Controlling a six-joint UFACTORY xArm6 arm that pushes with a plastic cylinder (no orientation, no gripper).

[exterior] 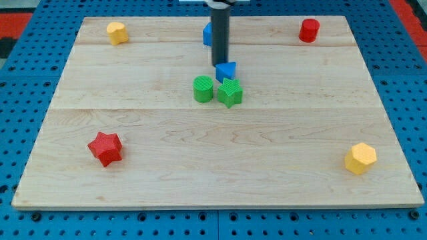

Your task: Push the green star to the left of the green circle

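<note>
The green star (230, 92) sits near the board's middle, just right of the green circle (203, 89). A blue triangle block (226, 71) lies just above the star, touching it. My tip (219, 64) is at the blue triangle's upper left edge, above and between the two green blocks. The rod rises from there to the view's top and partly hides another blue block (207, 34) behind it.
A yellow heart (117, 32) sits at the top left, a red cylinder (309, 30) at the top right, a red star (105, 148) at the lower left, and a yellow hexagon (361, 158) at the lower right. The wooden board (213, 180) rests on a blue pegboard.
</note>
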